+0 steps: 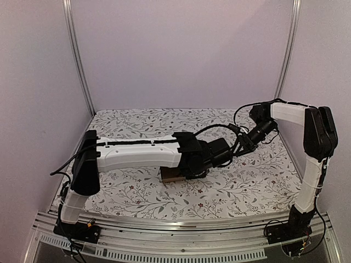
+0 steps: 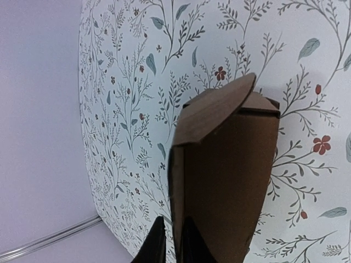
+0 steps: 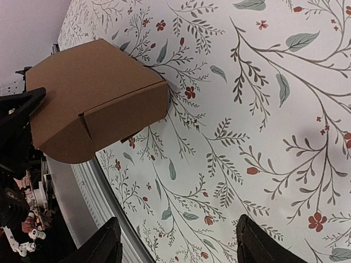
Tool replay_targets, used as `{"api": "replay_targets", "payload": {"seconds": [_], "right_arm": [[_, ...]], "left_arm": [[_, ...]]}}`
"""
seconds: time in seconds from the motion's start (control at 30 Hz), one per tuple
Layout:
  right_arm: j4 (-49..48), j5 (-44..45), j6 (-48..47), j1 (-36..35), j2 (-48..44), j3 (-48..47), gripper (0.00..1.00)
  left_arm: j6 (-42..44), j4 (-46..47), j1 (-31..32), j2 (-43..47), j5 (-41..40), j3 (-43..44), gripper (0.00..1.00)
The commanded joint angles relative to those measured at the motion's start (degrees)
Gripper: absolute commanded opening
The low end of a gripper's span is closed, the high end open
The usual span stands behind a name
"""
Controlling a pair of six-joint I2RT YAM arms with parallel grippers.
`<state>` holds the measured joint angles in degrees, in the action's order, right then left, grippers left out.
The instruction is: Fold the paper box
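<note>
Left tool (image 2: 172,235): its two dark fingers (image 2: 156,244) are standing only narrowly apart, with the near edge of a side wall of the plain brown cardboard paper box (image 2: 225,181) running down between them. Whether they are pinching that wall or just bracketing it cannot be told.

The paper box is sitting on the floral-print table (image 1: 263,181), centre-front, directly ahead of the left tool, with its long axis running away from it.

Right tool (image 3: 176,219): it is hovering wide open and empty over bare cloth, with the box well apart, up and to the left in its view. The left arm (image 1: 137,153) is therefore the nearer one.

View differences:
- The left wrist camera is showing a rounded flap (image 2: 214,112) angled over the far end.
- The right wrist camera is showing the top panel lying flat.
- The top camera is hiding most of the box under the left wrist.
</note>
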<state>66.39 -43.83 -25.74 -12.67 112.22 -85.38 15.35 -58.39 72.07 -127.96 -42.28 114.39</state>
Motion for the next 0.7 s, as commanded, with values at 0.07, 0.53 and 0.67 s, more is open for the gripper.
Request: {"api": "replay_targets", "payload": {"seconds": [0.07, 0.53, 0.67], "right_arm": [[-0.63, -0.2, 0.16, 0.36, -0.87, 0.58, 0.7], [-0.17, -0.54, -0.02, 0.36, 0.46, 0.28, 0.7], [0.25, -1.33, -0.14, 0.36, 0.5, 0.09, 0.7]], "left_arm": [[0.16, 2.42, -3.36, 0.89, 3.56, -0.68, 0.15], [0.14, 6.62, -7.67, 0.88, 6.99, -0.28, 0.24], [-1.48, 7.25, -9.23, 1.15, 10.11, -0.09, 0.28]]}}
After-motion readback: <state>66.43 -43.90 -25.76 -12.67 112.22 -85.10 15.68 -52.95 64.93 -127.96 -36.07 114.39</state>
